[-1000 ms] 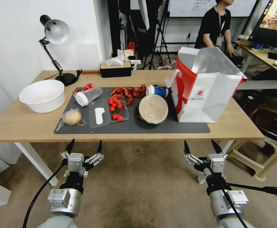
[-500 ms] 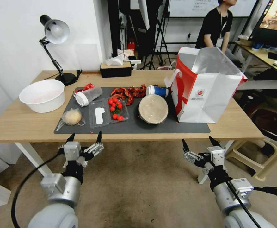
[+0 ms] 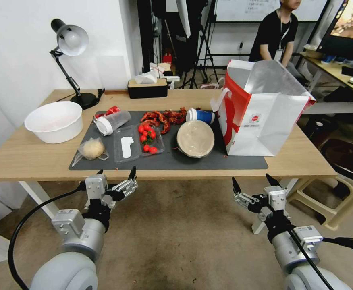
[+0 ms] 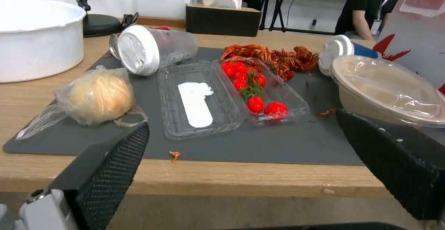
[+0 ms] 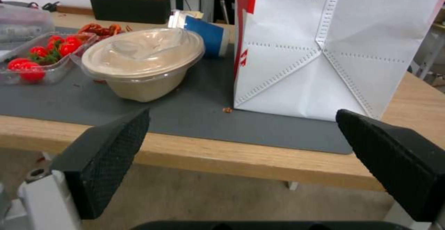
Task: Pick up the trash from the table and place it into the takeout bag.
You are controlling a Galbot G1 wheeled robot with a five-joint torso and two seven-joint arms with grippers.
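**Both grippers wait open at the bench's front edge**

The left gripper [image 3: 117, 174] hangs just in front of the bench [image 3: 27, 155], level with its near edge, below the clear bag with the beige lump [image 3: 91, 149]. Its jaws stand wide apart and hold nothing. The right gripper [image 3: 252, 180] hangs a little lower, in front of the bench edge and below the takeout bag [image 3: 261, 121]; its jaws are also spread wide and empty.

All the trash lies on the dark grey mat [image 3: 192, 163]. The clear bag with the lump sits at the mat's left front corner. Behind it a clear plastic cup [image 3: 113, 121] with a white lid lies on its side. Just right of the lump bag is an open clear tray [image 3: 127, 147] holding a white strip, and joined to it another tray with cherry tomatoes [image 3: 147, 139]. Red crayfish shells [image 3: 162, 117] are heaped behind the tomatoes. The round beige bowl [image 3: 195, 138] with a clear lid stands upright near the mat's middle, and the blue cup [image 3: 200, 116] lies on its side just behind it.

The takeout bag stands upright on the right part of the mat, mouth open, foil lining showing, just beside the bowl. A white basin [image 3: 55, 121] rests on the bare wood left of the mat.
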